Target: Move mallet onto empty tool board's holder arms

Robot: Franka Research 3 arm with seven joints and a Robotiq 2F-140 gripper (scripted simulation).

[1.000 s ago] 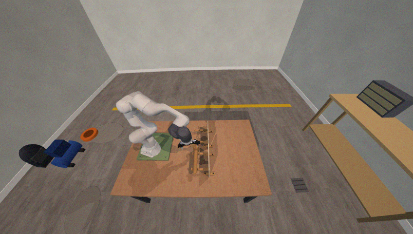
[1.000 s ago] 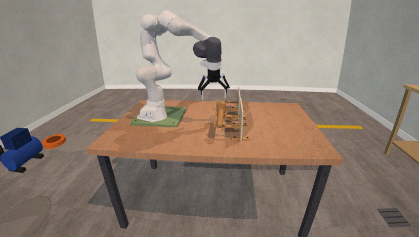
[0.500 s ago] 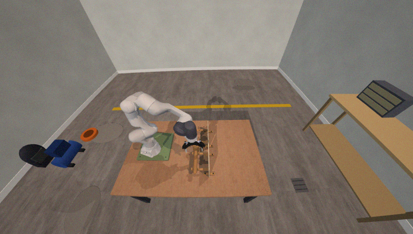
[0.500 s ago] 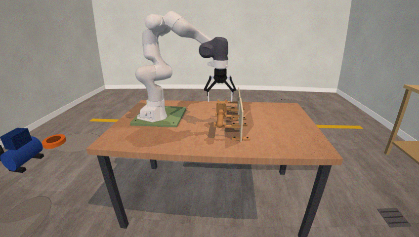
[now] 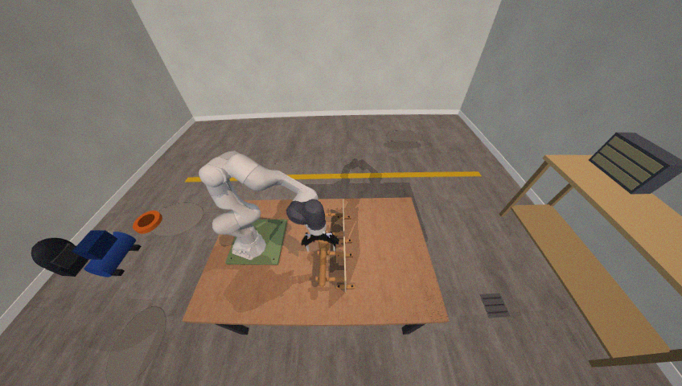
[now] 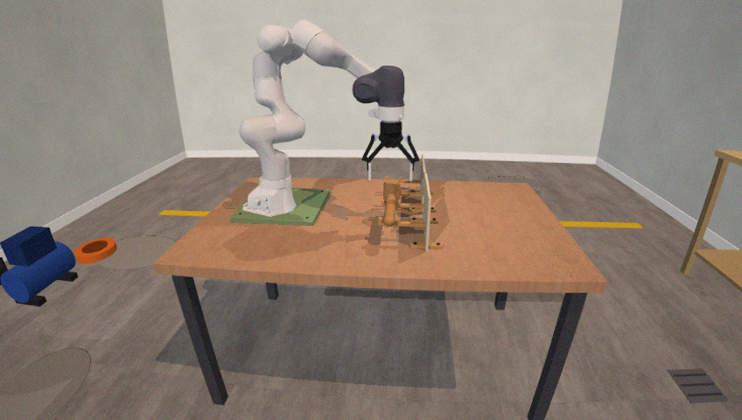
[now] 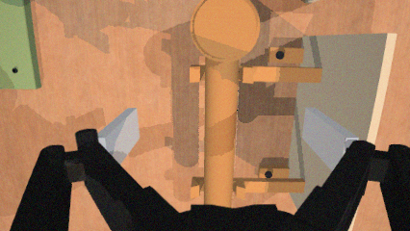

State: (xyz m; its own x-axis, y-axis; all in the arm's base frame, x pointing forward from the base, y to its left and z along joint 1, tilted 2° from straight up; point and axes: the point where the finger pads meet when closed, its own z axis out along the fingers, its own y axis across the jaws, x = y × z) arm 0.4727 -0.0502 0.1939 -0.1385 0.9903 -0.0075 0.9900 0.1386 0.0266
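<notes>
arm (image 6: 270, 99): we see white, rounded segments
wrist (image 6: 381, 86): dark grey
gripper (image 6: 390, 171): black linkages, we note pale grey fingers
base plate (image 6: 312, 199): green

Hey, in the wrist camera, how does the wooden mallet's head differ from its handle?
The tan wooden mallet's round head shows as a wide disc; its handle is a narrower, long straight cylinder. The handle lies across both wooden holder arms; the head sits outside the upper one, on neither. The handle runs below the gap of the open, empty black pincer; the head lies past it. Both are the same tan wood.
</notes>
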